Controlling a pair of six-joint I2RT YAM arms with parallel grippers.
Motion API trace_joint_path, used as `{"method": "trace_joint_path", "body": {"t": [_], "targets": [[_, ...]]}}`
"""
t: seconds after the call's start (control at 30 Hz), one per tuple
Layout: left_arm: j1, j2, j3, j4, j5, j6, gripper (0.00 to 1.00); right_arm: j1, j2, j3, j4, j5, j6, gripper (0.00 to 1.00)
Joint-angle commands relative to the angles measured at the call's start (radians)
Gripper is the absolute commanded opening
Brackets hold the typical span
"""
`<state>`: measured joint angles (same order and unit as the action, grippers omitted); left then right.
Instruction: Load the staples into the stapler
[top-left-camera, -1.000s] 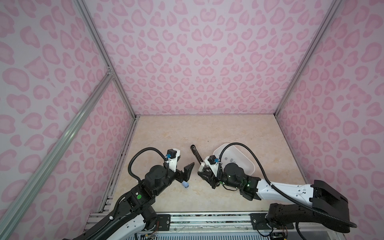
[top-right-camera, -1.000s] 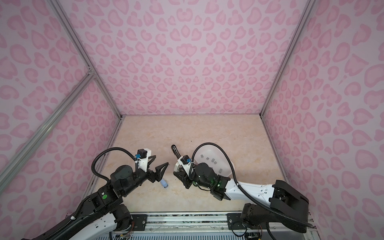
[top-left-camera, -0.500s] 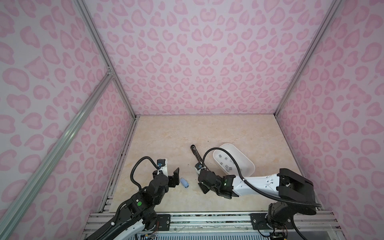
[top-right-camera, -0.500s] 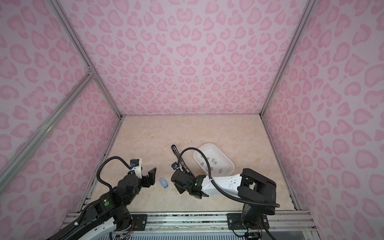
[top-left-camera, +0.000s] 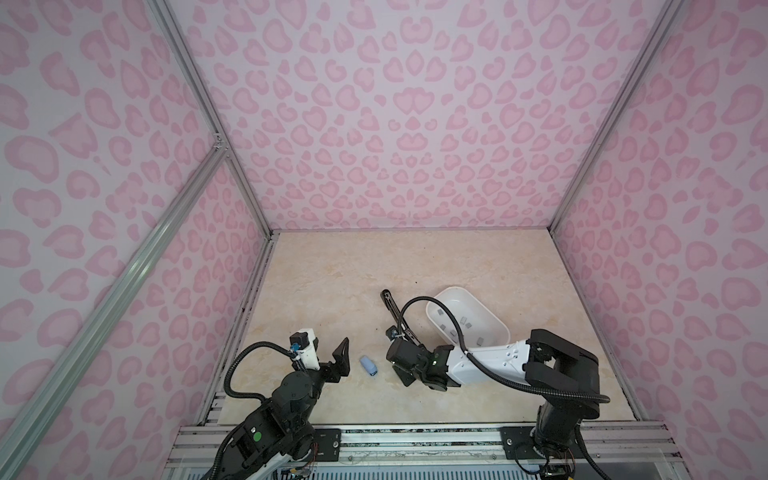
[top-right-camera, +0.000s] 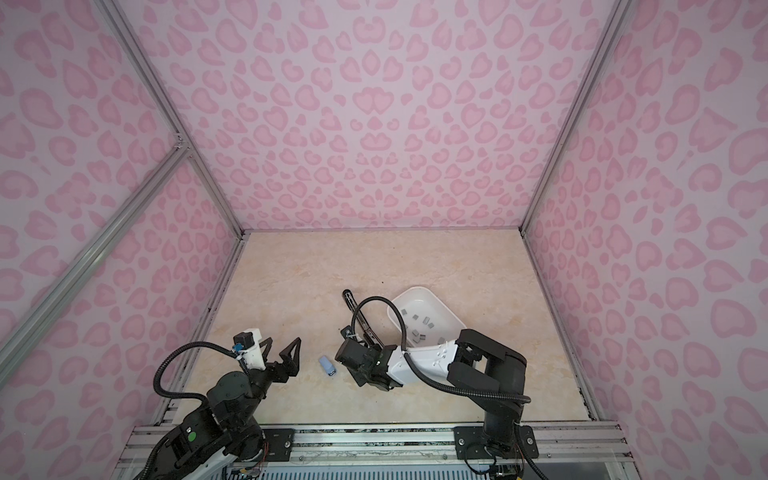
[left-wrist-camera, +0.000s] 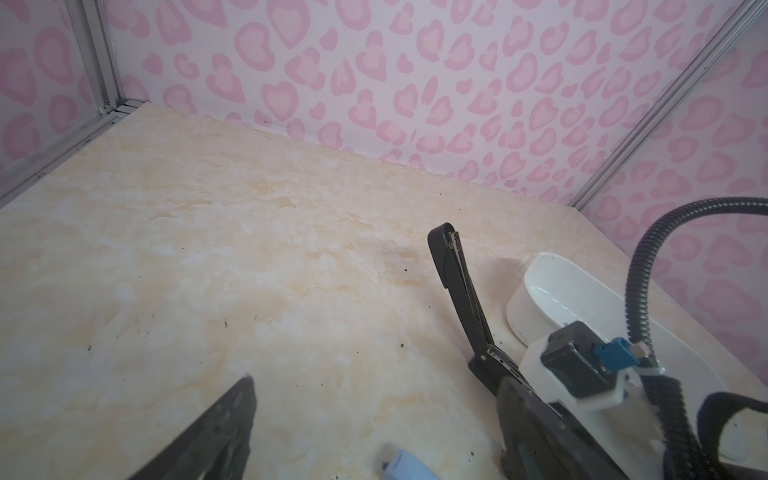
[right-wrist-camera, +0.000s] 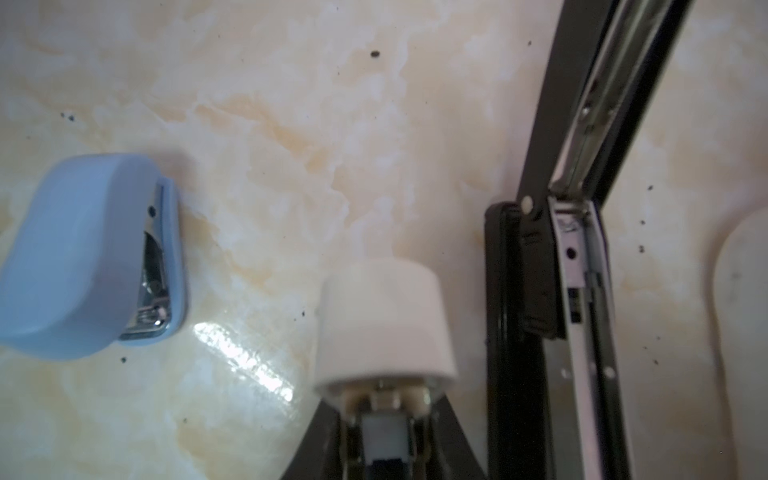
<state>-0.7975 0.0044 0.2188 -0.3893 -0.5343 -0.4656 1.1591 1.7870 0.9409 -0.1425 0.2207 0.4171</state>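
The black stapler lies opened on the table, its metal channel bare; it also shows in the left wrist view. The staples, several small grey blocks, lie in the white tray. My right gripper sits low beside the stapler's near end, shut on a small white cylindrical piece. My left gripper hangs open and empty on the left, above the table.
A small light-blue stapler lies between the two grippers, near the front. The right arm's white link crosses the tray's near rim. Pink patterned walls close in three sides.
Both arms drew back toward the front edge and sank lower. The right arm folded down, uncovering more of the tray. The blue stapler and black stapler stayed put.
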Motion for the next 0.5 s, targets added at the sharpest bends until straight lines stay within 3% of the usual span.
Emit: {"method": "trace_joint_path", "body": {"t": [0.0, 0.33, 0.47], "targets": [[0.001, -0.042, -0.005, 0.002, 0.011, 0.01, 0.92, -0.018, 0.013, -0.02, 0.056, -0.035, -0.022, 0.25], [0.001, 0.291, 0.064, 0.107, 0.037, 0.016, 0.93, -0.025, -0.089, -0.103, 0.126, 0.024, -0.067, 0.53], [0.0, 0.424, 0.116, 0.128, 0.041, 0.037, 0.93, -0.023, -0.16, -0.131, 0.136, 0.037, -0.099, 0.56]]}}
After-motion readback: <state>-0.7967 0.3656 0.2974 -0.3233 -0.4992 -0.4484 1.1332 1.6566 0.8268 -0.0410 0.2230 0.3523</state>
